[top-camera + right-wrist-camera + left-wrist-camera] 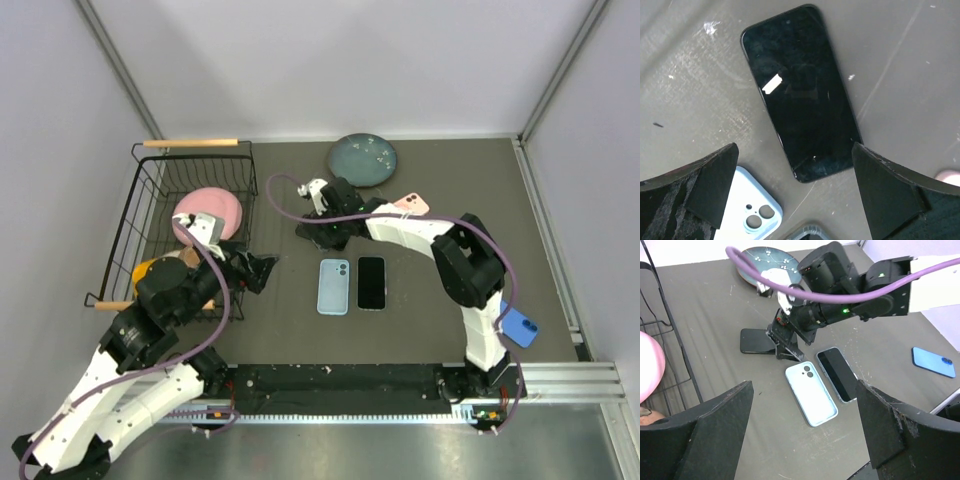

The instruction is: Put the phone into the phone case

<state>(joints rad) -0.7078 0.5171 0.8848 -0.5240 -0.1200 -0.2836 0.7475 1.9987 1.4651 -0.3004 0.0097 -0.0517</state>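
Hovering with jaws spread, the right gripper (797, 187) frames a black phone (800, 92) just beyond the blue case (333, 286); overhead, the gripper itself largely hides that phone. The left gripper (801, 440), also released, hangs left of the case.

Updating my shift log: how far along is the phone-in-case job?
Done: nothing yet; the black phone lies bare on the table, beside the light blue case. In hand: the right gripper hangs open over the phone. Remaining: grasp it and seat it in the case.
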